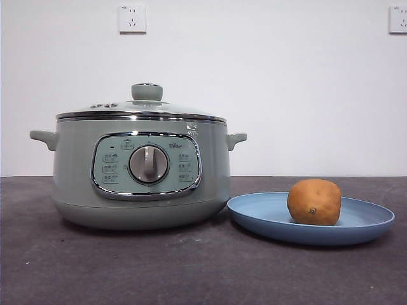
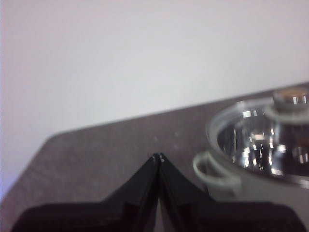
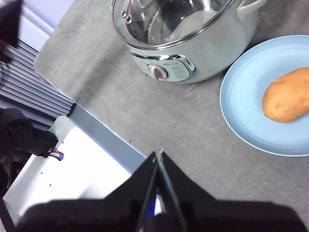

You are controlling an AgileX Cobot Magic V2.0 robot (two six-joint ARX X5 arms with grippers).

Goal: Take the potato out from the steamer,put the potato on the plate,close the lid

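Observation:
The sage-green steamer (image 1: 140,175) stands left of centre on the table with its glass lid (image 1: 141,109) seated on top. Just to its right lies the light-blue plate (image 1: 356,222), and the brown potato (image 1: 313,202) rests on it. My left gripper (image 2: 158,157) is shut with nothing in it, pulled back above the table near the steamer's (image 2: 251,159) side handle. My right gripper (image 3: 158,154) is also shut and holds nothing, high above the table's front edge, with the steamer (image 3: 193,43), plate (image 3: 241,111) and potato (image 3: 287,95) all apart from it. Neither arm shows in the front view.
A dark grey mat (image 1: 191,267) covers the table in front of a white wall with two sockets (image 1: 132,18). Past the table's front edge in the right wrist view sit a white panel (image 3: 72,169) and black hardware (image 3: 24,137).

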